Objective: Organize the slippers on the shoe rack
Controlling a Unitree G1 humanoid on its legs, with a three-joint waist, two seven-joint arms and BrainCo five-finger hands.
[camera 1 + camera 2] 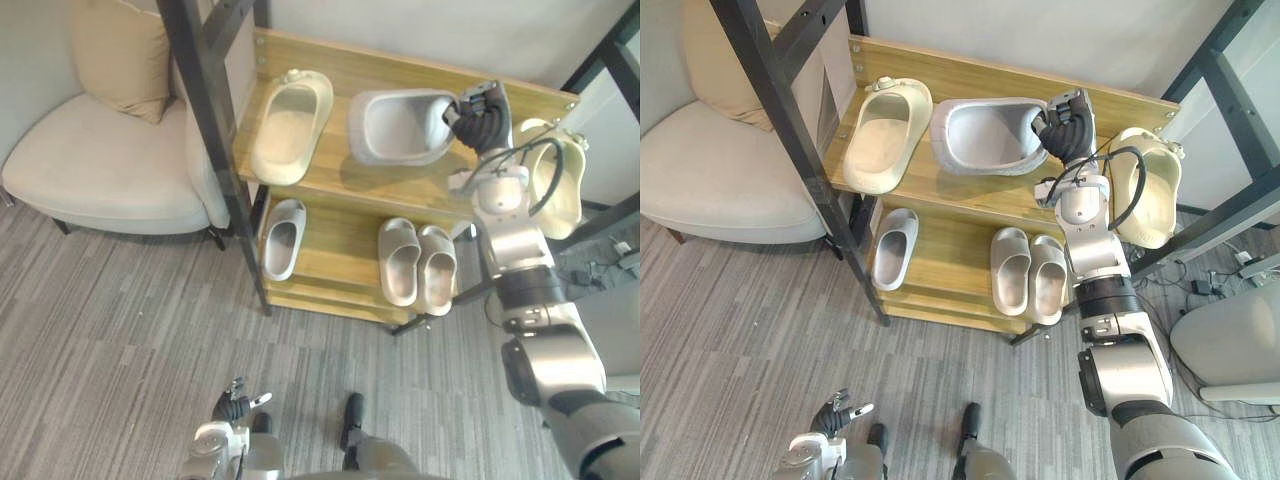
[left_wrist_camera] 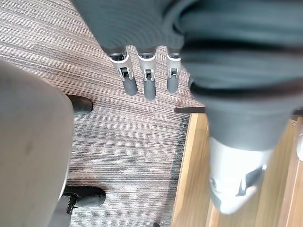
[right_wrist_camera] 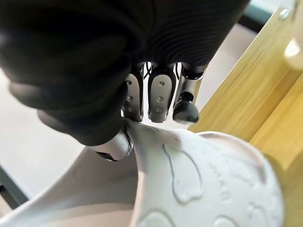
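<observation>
Your right hand reaches up over the wooden rack on an almost straight arm. Its fingers and thumb pinch the rim of the smooth, moulded grey slipper. That slipper is held opening up just above the top shelf, between the left cream slipper and the right cream slipper. Your left hand hangs low over the ribbed carpet, fingers straight and slightly apart.

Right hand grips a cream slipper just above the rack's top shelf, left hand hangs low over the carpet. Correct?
Wrong in one respect: the right hand grips the grey slipper just above the rack's top shelf, not a cream one, as the right eye view shows. The left hand does hang low over the carpet.
</observation>
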